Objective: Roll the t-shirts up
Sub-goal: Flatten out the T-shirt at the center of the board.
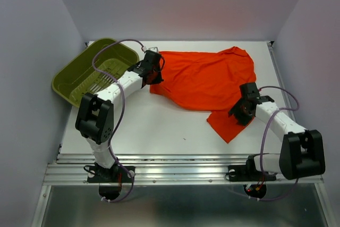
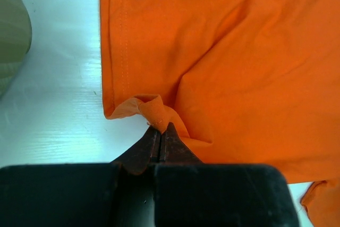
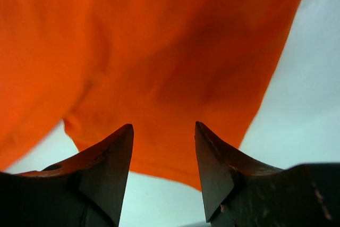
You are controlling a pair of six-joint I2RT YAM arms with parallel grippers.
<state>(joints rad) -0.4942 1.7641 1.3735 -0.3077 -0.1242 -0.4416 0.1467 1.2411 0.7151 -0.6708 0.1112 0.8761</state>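
The white counter (image 1: 159,131) fills the floor of the pale-walled booth. On it lies the orange-red t-shirt (image 1: 207,81), the largest loose thing. It is spread out flat but wrinkled from the counter's middle toward 1 o'clock, and one narrower flap trails down to about 5 o'clock, where it ends in a point. The olive-green slotted basket (image 1: 93,73) sits at 10 o'clock on the counter's far left corner, upright, its open side facing up; it lies just beside the t-shirt without touching it. The left arm (image 1: 119,86) reaches from its base at 7 o'clock across the front of the basket to the t-shirt's 9 o'clock edge. The right arm (image 1: 276,120) bends in from 4 o'clock to the trailing flap. The left claw (image 2: 160,131) is fully closed at the hemmed edge, with a small curled pinch of orange cloth gathered at its tips. The right claw (image 3: 163,131) stands roughly half open just over the flap. Orange cloth shows beyond its two dark fingers (image 3: 109,163), with nothing clamped between them.
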